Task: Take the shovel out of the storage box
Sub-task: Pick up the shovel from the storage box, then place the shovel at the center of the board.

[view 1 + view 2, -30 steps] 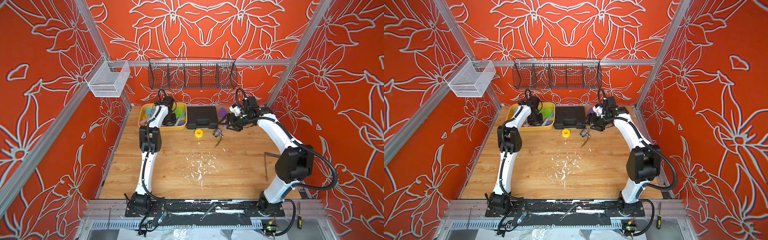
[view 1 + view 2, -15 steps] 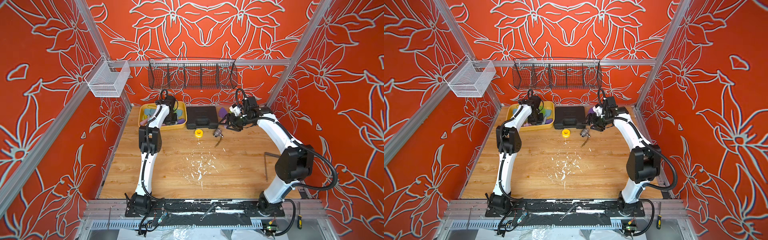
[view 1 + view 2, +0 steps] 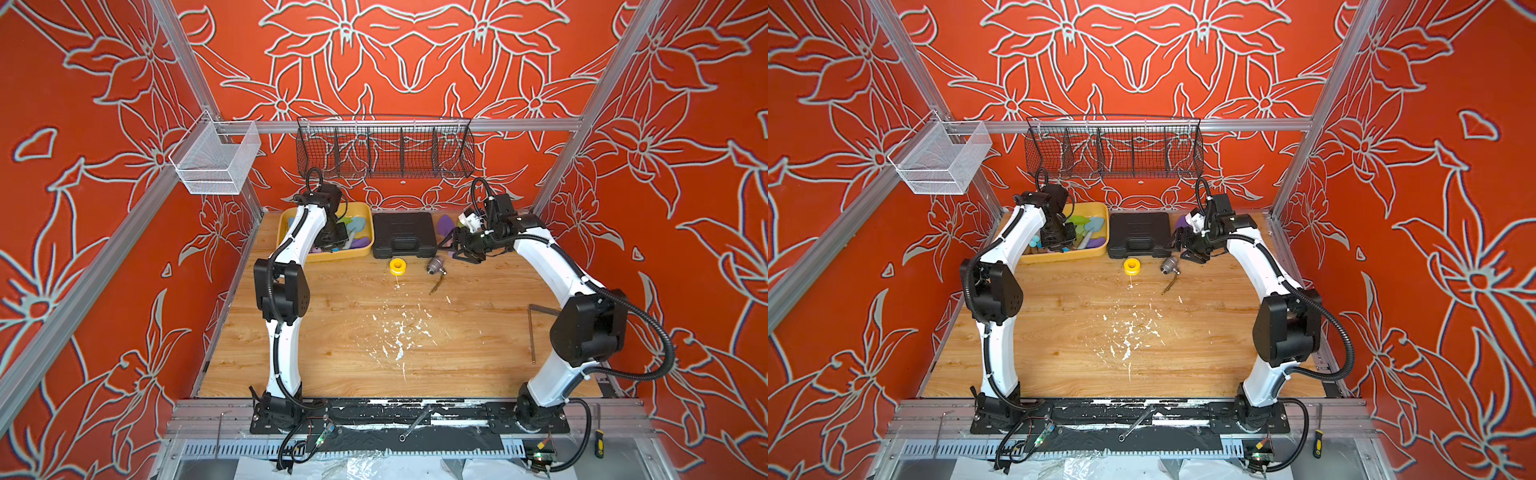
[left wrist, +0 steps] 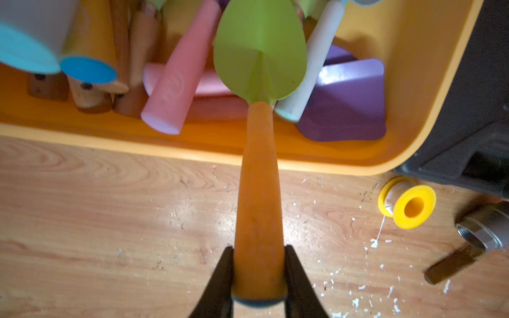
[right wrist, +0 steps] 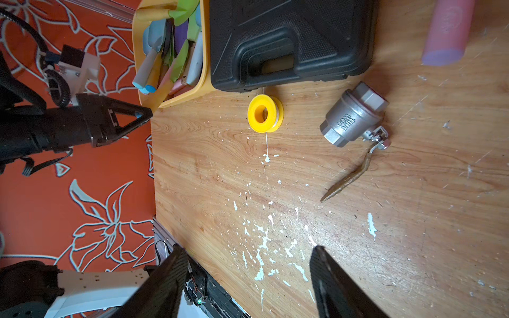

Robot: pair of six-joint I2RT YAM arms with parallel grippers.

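The shovel (image 4: 259, 154) reaches across the storage box (image 4: 413, 82) rim, with its green blade above the box and its orange handle out over the desk (image 4: 110, 220). The left claw (image 4: 259, 249), wider a second ago, now clamps the handle end. The right claw (image 5: 248, 249) stays wide and empty.

Storage box (image 3: 353, 252): one, far left. Tool case (image 3: 403, 235): one. Shovels: green-bladed shovel (image 4: 260, 55), one; loose shovel (image 5: 446, 30) on table (image 3: 374, 353) far right, one; rest piled in box (too tangled for firm count). Tape spool (image 3: 397, 266): one. Valve (image 3: 435, 264): one. Hex key (image 3: 532, 332): one, right. Wire baskets: two – white basket (image 3: 214, 164), black basket (image 3: 384, 149). Robot arms (image 3: 286, 291): two. Screwdriver (image 3: 598, 444), wrench (image 3: 415, 424): one each, near edge.
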